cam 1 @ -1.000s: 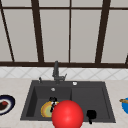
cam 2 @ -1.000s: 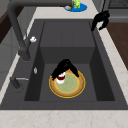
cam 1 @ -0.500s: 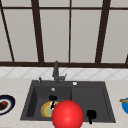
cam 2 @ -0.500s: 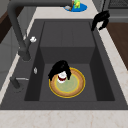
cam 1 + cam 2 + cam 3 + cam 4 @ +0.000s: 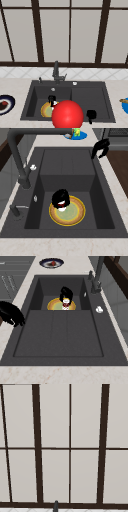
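Red ball (image 5: 67,114): sitting nearest the camera in the front view, in front of the sink's near rim.
Right hand (image 5: 91,115): hanging in the air over the sink's near rim, on the shallow right-hand side; fingers drooping loosely, gripping nothing.
Sink (image 5: 67,160): lying dark grey in the bench (image 5: 62,245), with a deep left basin and a shallow right one.
Plate (image 5: 75,214): lying flat on the floor of the sink's deep basin, yellow-rimmed with a green middle.
Left hand (image 5: 60,198): hovering low over the plate's faucet-side edge, fingers curling round a small white and red thing (image 5: 61,206).
Faucet (image 5: 56,71): standing at the sink's back rim.
Dark plate (image 5: 5,104): resting on the bench left of the sink.
Blue plate (image 5: 124,105): resting on the bench right of the sink.
Window (image 5: 70,444): rising behind the sink, dark-framed.
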Controlling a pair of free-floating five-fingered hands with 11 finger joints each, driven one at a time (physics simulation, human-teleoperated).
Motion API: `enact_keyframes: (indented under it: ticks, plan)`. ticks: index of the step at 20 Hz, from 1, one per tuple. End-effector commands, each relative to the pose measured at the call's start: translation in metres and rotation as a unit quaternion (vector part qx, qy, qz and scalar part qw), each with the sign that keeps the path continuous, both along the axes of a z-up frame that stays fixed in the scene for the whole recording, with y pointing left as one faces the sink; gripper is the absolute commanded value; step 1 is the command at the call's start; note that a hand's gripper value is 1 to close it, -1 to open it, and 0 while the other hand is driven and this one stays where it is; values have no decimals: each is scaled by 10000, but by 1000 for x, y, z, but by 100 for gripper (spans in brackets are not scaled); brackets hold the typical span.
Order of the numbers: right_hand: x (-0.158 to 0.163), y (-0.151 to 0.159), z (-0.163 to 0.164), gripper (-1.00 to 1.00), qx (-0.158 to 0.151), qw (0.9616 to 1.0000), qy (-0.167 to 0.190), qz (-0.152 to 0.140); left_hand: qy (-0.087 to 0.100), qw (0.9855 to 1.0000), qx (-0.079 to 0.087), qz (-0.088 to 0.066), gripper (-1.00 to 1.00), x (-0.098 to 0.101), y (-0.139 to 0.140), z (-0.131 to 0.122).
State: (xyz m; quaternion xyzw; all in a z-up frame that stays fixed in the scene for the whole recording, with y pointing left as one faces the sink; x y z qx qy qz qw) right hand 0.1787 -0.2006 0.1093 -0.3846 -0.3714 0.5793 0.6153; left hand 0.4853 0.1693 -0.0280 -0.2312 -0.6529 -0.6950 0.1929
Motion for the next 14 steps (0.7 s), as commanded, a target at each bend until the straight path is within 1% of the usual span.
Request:
enact_keyframes:
  ticks: [1, 5, 6, 8, 9, 10, 11, 14]
  plan:
    - [0, 0, 0, 0, 0, 10000, 0, 0, 27, 10000, 0, 0, 100, 0, 1, -4]
    - [0, 0, 0, 0, 0, 10000, 0, 0, 4, 10000, -22, 36, 100, 1, 0, -5]
    - [0, 0, 0, 0, 0, 10000, 0, 0, -40, 10000, -25, 43, 100, 1, 0, -5]
    - [0, 0, 0, 0, 0, 10000, 0, 0, -55, 10000, -30, 56, 100, 1, 0, -7]
    - [0, 0, 0, 0, 0, 10000, 0, 0, -58, 10000, -32, 62, -100, 1, 0, -8]
    - [0, 0, 0, 0, 0, 10000, 0, 0, 7, 9999, 82, 140, -100, 0, 0, -7]
    - [0, 0, 0, 0, 0, 10000, 0, 0, 6, 9999, 100, 140, -100, 1, 1, -10]
    - [0, 0, 0, 0, 0, 10000, 0, 0, 146, 9997, 139, 99, -100, 9, 2, -15]
